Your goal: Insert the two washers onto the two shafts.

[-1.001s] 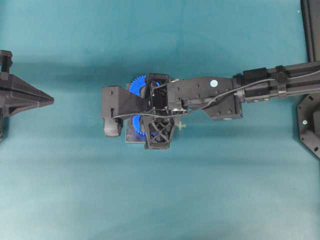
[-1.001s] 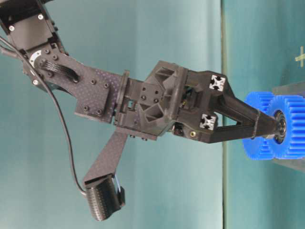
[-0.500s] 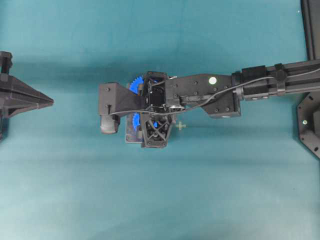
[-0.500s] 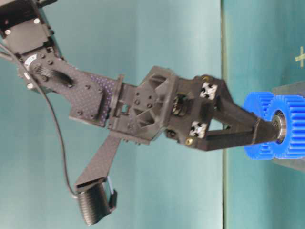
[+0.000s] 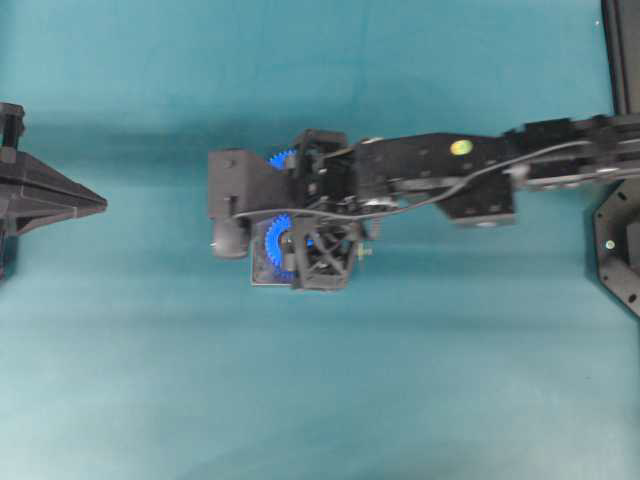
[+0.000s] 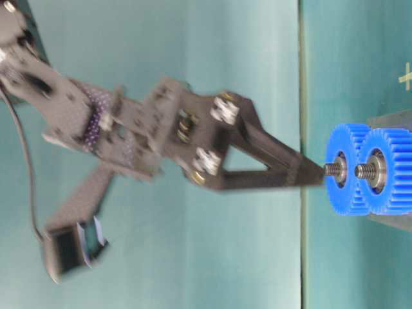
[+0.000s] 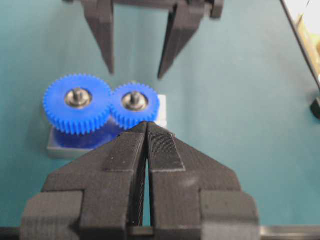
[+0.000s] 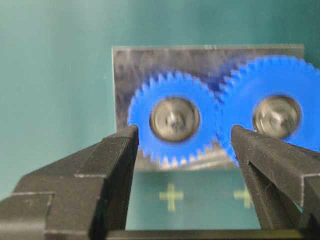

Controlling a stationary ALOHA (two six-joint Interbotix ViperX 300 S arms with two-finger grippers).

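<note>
The right arm (image 5: 480,175) is built of matte black plates studded with small screws, with a pale round sticker on top. A thin black cable (image 5: 470,180) is strung along it. The right gripper (image 8: 182,165) ends in black wedge-shaped fingers (image 8: 107,160) with finely ridged pads. The left gripper (image 7: 147,132) is made of the same black ribbed plastic.

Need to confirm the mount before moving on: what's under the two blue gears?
A grey base plate sits under the small gear and large gear, flat on the teal table. The shaft roots and plate centre are covered by the gears.
</note>
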